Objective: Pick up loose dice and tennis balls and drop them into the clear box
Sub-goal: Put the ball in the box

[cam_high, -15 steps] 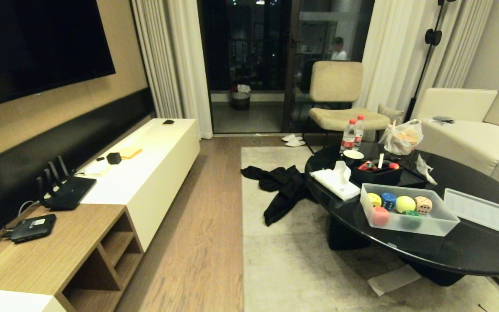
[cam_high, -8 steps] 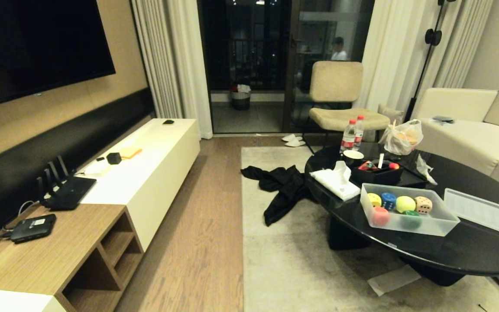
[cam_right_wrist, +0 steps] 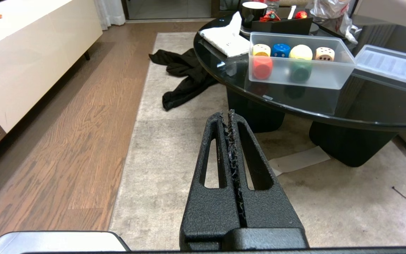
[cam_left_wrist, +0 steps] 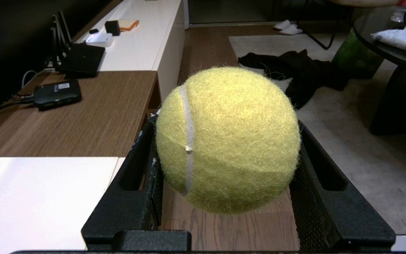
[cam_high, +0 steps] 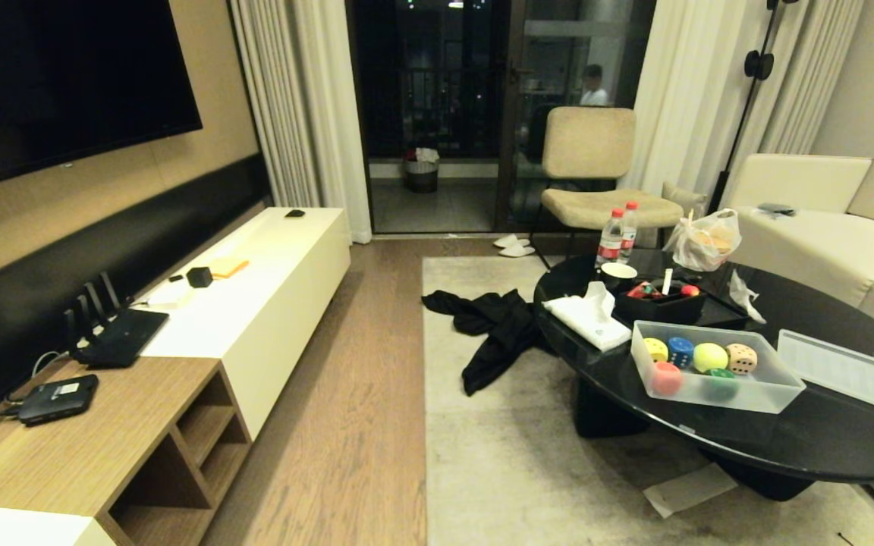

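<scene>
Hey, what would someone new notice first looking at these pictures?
Most striking is the tennis ball clamped in the left gripper, filling the left wrist view. Next, the clear box on the black table, holding coloured dice and another ball. The right gripper hangs shut over the rug.

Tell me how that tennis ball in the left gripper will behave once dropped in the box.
The tennis ball is round and fuzzy, so it will likely bounce, then roll. The clear box walls and dice should probably stop it.
</scene>
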Tool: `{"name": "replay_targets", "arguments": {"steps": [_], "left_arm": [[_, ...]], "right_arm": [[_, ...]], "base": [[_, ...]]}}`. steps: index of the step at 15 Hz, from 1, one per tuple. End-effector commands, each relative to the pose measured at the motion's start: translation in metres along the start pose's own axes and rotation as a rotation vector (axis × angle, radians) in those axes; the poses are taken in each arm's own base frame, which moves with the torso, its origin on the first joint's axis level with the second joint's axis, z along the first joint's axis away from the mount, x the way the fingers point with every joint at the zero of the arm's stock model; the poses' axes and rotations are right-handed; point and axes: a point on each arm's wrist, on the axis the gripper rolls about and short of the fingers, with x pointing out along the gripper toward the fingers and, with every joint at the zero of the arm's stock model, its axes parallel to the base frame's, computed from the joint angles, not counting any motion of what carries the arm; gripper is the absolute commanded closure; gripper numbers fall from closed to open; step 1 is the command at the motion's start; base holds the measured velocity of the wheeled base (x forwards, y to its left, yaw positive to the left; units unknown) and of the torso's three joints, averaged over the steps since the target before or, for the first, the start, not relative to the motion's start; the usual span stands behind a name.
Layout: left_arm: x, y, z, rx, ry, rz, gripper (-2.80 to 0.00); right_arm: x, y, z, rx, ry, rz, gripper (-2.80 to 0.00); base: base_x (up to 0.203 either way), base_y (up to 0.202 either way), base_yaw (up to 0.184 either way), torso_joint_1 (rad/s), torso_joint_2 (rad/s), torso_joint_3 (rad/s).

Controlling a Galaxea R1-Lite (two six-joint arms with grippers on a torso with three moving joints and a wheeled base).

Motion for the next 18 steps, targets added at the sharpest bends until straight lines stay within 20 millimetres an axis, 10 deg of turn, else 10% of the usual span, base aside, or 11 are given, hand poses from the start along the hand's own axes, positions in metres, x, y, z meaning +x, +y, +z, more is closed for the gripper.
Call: {"name": "replay_targets", "arguments": {"steps": [1,18], "left_arm": [[0.0002,0.0,-0.0004,0.0,0.002,0.0,0.0],[0.0003,0.0,-0.0007,-0.001,0.004,0.0,0.0]], "right_arm": [[0.0001,0.0,-0.0005,0.0,0.001,0.0,0.0],[0.0001,0.0,-0.0005,0.0,0.001,0.0,0.0]], "base": [[0.0,0.0,0.0,0.0,0.0,0.0],[0.0,0.0,0.0,0.0,0.0,0.0]]}}
